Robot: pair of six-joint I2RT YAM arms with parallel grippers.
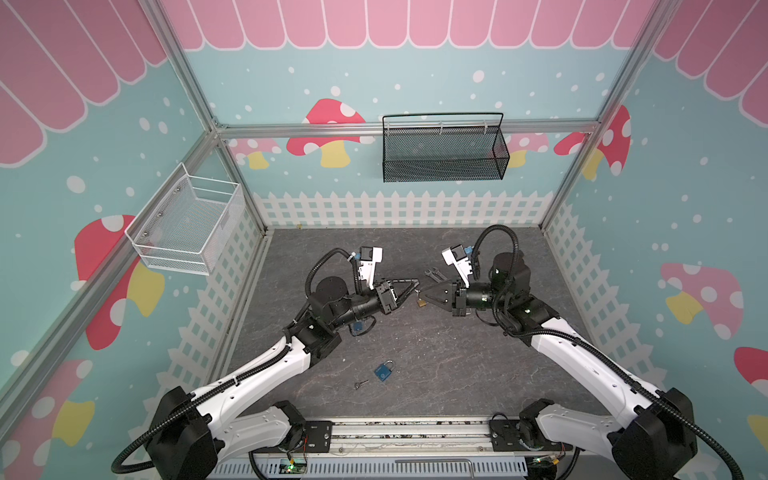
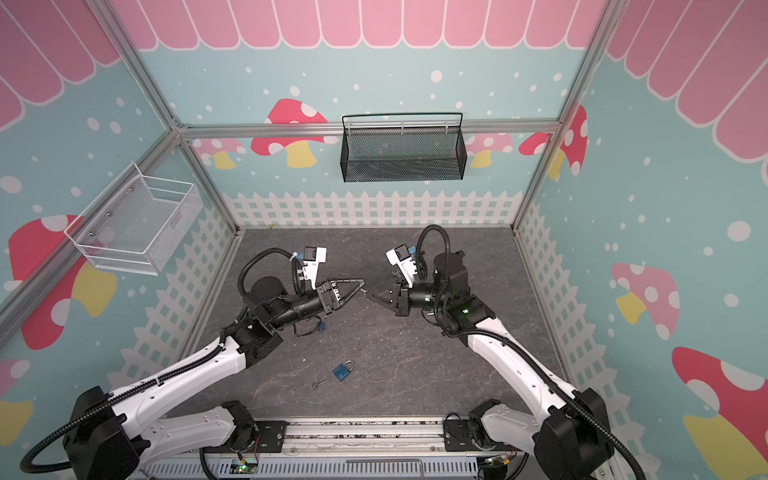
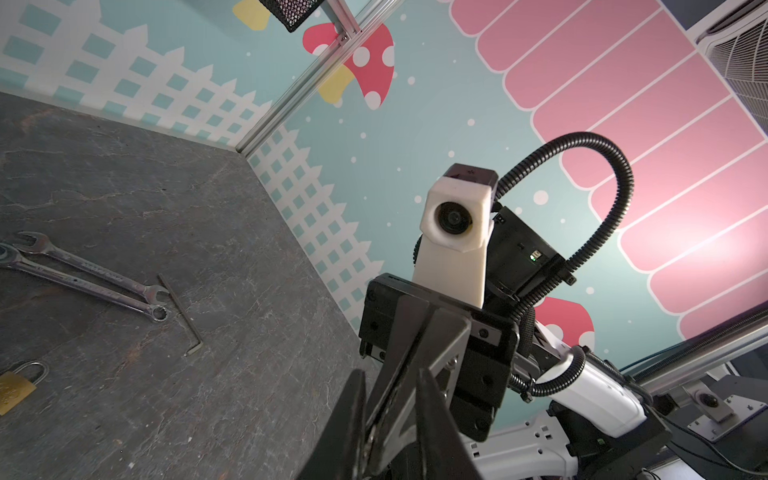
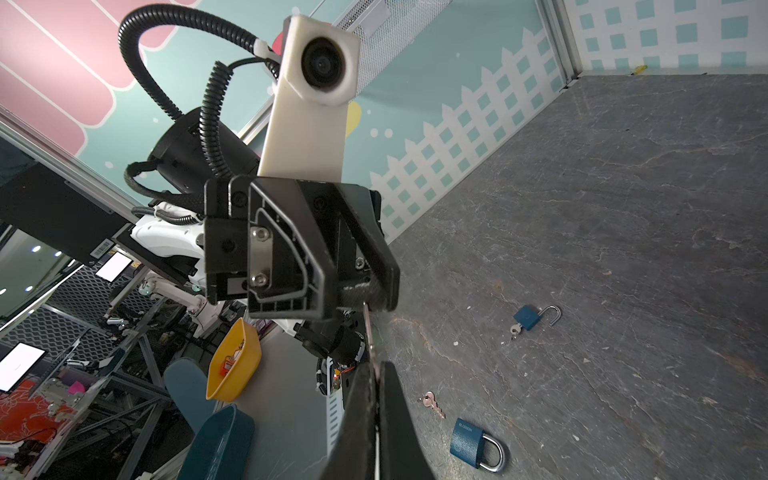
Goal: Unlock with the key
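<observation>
Key [image 4: 368,332] | axis spans left gripper [image 4: 357,305] to right gripper [image 4: 376,369] | right clamps it | left unclear

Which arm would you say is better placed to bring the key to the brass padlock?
Right, probably: the right fingers are shut on the key, and the brass padlock lies close beside them in a top view.

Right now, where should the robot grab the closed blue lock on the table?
Pinch the blue padlock across the two long sides of its body, coming straight down from above. It lies flat, and the body is blockier than the thin shackle.
</observation>
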